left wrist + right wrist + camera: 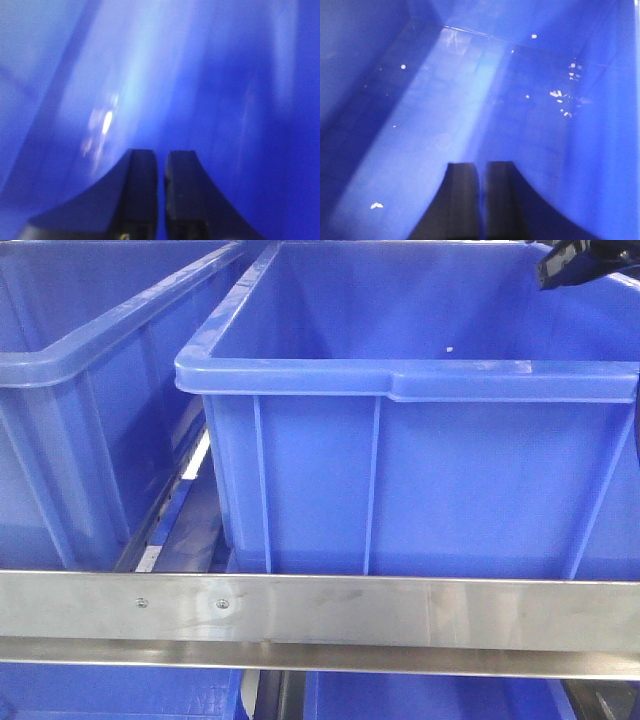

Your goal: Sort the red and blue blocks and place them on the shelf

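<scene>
1. The shelf (320, 612) fills the front view: its brushed-metal front rail runs across at 6 o'clock, with two large blue bins behind it, the left bin (70, 390) at 9 o'clock and the right bin (420, 440) at centre. The bins likely serve as the sorting targets, one per colour, which would explain both arms reaching into blue interiors.
2. The right pincer (481, 200) looks down into a bin floor (470, 100) speckled with pale flecks. Its jaws stand nearly together, with only a thin slit between them and nothing gripped.
3. The left pincer (161, 200) faces a blurred blue wall (200, 75), its jaws likewise narrow and empty.
4. A dark part of an arm (575, 262) shows at 1 o'clock in the front view, above the right bin's rim.
5. Neither the red nor the blue block is visible in any view; I cannot tell where they lie relative to either pincer. No cube rests on the floor seen by the right wrist.
</scene>
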Controlling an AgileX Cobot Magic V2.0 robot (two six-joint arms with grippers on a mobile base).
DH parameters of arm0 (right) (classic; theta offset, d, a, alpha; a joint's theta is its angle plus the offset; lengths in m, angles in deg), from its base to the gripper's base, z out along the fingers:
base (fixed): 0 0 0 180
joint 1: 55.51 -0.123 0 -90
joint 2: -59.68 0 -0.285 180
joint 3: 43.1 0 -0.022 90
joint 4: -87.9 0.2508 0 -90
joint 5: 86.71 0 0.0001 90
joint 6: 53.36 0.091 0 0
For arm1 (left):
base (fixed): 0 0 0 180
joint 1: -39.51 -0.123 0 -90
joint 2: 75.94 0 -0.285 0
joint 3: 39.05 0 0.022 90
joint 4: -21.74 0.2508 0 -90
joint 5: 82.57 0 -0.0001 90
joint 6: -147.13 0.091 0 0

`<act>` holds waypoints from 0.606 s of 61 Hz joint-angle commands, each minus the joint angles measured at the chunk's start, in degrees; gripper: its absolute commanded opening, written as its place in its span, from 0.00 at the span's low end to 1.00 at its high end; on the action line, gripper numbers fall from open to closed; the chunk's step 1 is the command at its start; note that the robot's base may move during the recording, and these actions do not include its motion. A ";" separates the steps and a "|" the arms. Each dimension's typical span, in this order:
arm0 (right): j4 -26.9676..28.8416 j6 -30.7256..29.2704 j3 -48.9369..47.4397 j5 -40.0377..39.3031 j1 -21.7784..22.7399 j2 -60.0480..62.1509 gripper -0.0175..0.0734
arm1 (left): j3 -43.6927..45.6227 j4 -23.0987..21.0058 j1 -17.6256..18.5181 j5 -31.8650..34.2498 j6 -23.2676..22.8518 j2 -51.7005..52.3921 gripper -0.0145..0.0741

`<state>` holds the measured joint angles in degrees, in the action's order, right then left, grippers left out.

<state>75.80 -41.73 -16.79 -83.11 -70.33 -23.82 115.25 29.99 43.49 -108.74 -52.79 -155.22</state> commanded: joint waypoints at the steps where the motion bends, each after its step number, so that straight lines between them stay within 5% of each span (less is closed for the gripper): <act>1: -0.71 -0.34 -2.25 -4.65 -0.02 1.83 0.25 | 2.08 -0.28 0.03 2.50 -0.17 2.07 0.32; 37: -0.71 -0.34 -2.07 5.07 -0.02 13.27 0.25 | -3.91 -0.16 0.03 2.71 -0.17 19.92 0.32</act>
<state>75.80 -41.73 -16.79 -75.29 -70.33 -13.81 111.45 29.89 43.49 -109.60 -52.79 -138.42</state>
